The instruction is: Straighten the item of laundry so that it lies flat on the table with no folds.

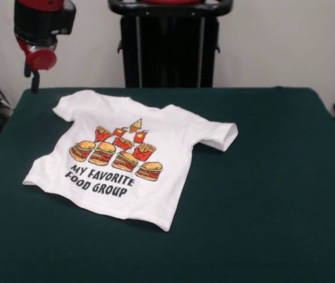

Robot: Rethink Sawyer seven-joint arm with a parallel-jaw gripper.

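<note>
One small white printed T-shirt (133,158) lies mid-left on the dark green felt table (273,177); our raised gripper (35,82) hangs left of its far left sleeve; whether the fingers are open, we cannot tell.

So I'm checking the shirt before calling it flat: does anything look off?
The T-shirt lies print-up but askew on the table. Its sleeve at picture right looks curled under at the end. The gripper hangs clear of it.
</note>
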